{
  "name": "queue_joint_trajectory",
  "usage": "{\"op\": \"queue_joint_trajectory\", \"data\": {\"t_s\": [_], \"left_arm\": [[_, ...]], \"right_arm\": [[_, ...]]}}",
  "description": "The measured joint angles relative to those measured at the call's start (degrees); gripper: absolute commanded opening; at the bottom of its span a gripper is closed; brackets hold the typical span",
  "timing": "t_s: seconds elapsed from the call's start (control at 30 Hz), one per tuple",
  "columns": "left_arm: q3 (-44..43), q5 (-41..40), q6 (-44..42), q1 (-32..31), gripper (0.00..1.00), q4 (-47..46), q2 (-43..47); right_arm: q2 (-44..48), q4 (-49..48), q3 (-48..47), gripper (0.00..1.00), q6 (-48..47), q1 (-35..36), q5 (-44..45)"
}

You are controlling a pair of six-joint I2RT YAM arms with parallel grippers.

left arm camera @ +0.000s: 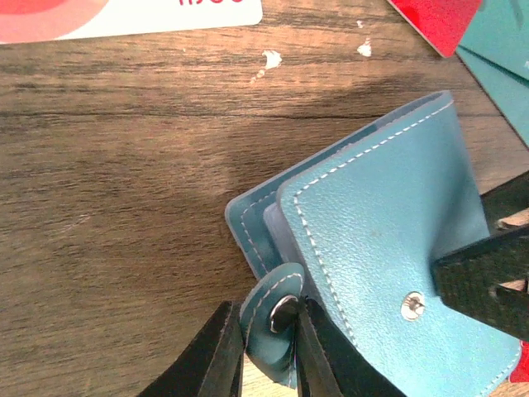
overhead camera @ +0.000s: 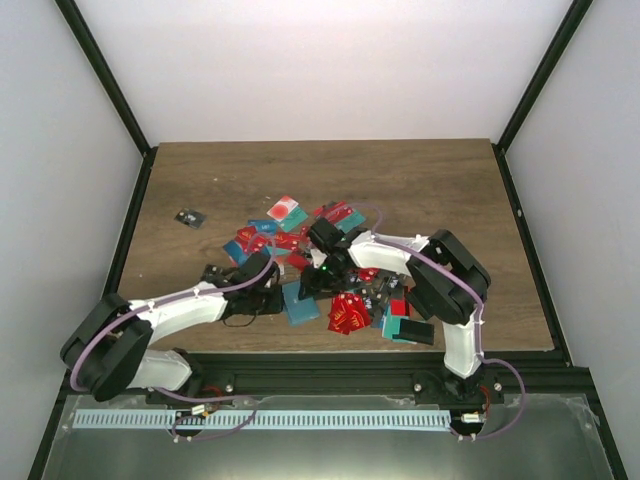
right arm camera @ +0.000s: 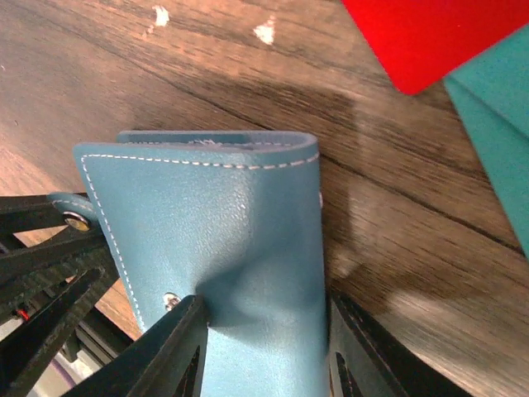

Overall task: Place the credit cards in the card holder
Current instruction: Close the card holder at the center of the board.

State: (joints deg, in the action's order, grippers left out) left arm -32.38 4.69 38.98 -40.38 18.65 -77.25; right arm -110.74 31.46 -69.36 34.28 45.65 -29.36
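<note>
The blue card holder [overhead camera: 300, 303] lies on the wooden table [overhead camera: 200, 180] near the front edge, right between the two claws — the credit cards [overhead camera: 350, 312] are scattered around it. The left claw [left arm camera: 266, 318] pinches the holder's little snap tab [left arm camera: 277, 331] between its fingers. The right claw [right arm camera: 264, 331] squeezes the holder's folded body from both sides — the cover dents in a bit there.

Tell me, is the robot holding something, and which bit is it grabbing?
Yes, both hold the card holder. The left gripper pinches its snap tab; the right gripper squeezes its body from both sides.
</note>
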Motion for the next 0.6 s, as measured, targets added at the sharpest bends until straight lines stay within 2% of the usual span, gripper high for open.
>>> {"op": "queue_joint_trajectory", "data": {"t_s": [0.37,0.6], "left_arm": [[9.7,0.0,4.1,0.3,0.24,-7.7,9.8],[14.1,-0.8,7.0,0.3,0.27,-9.9,19.3]], "right_arm": [[-4.3,8.9,-9.2,0.44,-1.7,5.6,10.1],[-4.5,9.3,-9.6,0.44,-1.8,5.9,11.3]]}}
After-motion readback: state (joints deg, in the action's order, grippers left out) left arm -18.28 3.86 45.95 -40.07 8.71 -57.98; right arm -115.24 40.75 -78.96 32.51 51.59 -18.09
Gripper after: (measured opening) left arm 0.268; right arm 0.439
